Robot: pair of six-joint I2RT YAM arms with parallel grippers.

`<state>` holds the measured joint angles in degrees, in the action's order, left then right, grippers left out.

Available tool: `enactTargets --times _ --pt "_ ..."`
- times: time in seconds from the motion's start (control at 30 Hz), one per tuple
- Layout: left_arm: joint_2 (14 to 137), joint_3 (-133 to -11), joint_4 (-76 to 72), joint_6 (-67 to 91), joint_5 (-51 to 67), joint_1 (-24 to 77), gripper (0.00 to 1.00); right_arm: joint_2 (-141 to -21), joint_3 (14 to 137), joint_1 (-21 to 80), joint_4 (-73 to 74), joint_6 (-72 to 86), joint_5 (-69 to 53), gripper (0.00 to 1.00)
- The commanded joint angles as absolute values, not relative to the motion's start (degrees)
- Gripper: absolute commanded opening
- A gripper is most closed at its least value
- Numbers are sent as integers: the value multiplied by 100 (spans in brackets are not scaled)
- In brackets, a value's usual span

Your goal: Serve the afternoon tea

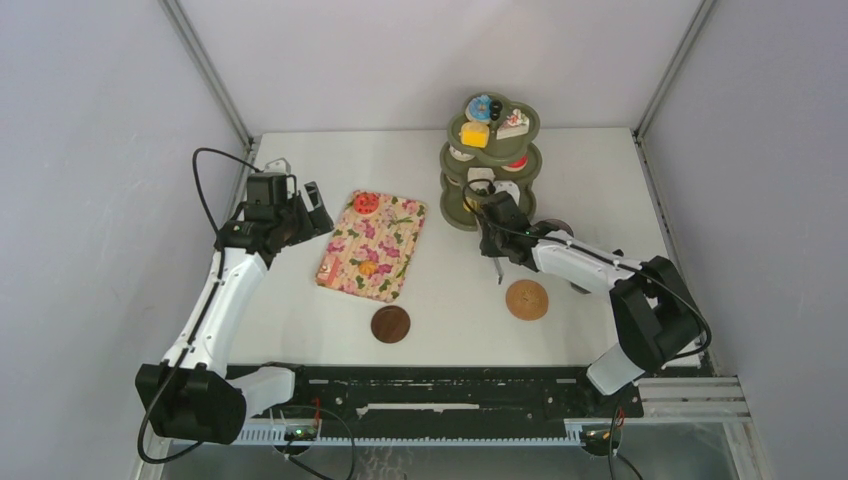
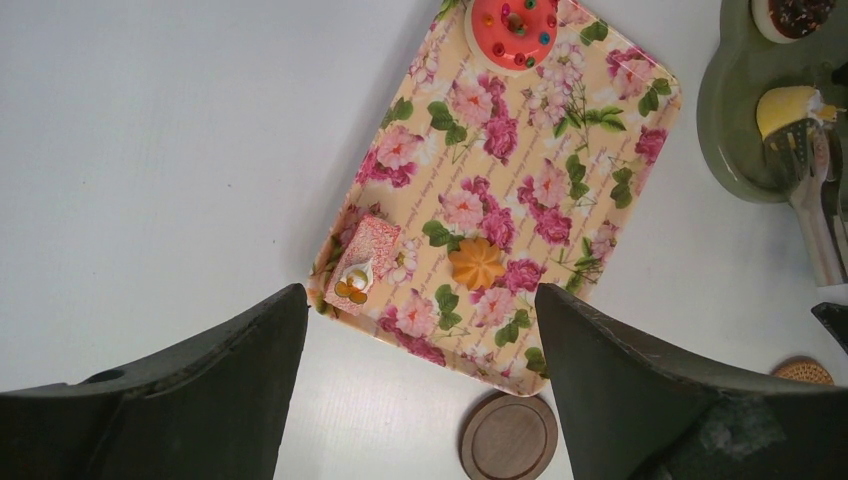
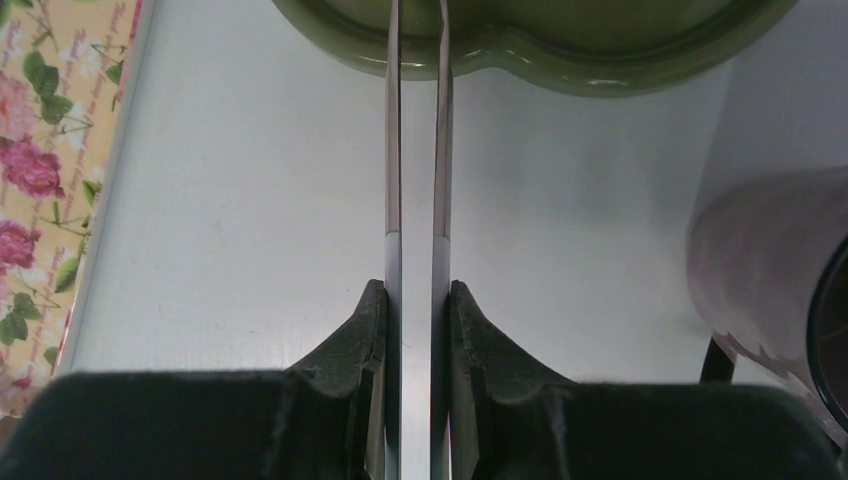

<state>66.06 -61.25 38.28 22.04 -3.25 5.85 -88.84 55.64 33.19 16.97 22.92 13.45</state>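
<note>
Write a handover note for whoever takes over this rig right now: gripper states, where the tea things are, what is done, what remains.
Left gripper: open, empty, by the floral tray's left edge.
Right gripper: shut on the tongs, tips at a yellow pastry on a lower plate of the tiered stand; cannot tell if it is pinched.
Done: red donut, pink cake slice and orange pastry lie on the tray.
Left: more pastries on the stand, yellow cube included; mauve mug unserved; dark coaster and light coaster bare.
</note>
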Motion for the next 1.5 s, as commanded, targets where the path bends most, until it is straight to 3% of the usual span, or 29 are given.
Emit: enactTargets --times 0.0,0.07,0.2,0.67,0.9,1.17,1.47 --pt "6587 -6170 3743 2191 -367 550 88 -8971 5884 3326 1435 2343 1258 29" --pt "6576 -6179 3753 2187 -386 554 88 -8907 5880 3360 1499 2343 1335 36" --pt "6568 -6179 3753 2188 -377 554 88 -8617 5824 3375 1560 2334 1379 41" --pt "6442 -6118 3753 2216 -316 549 88 -7625 5556 3551 2176 2235 1419 41" --pt "6307 -6087 3762 2239 -294 551 88 -6439 4952 3819 2592 2199 1092 40" --pt "6247 -6013 3681 2358 -180 551 88 -5152 4115 4773 2754 2476 1319 40" --pt "6155 -5858 3683 2416 -53 550 88 -5575 3489 5857 1557 3105 2158 40"
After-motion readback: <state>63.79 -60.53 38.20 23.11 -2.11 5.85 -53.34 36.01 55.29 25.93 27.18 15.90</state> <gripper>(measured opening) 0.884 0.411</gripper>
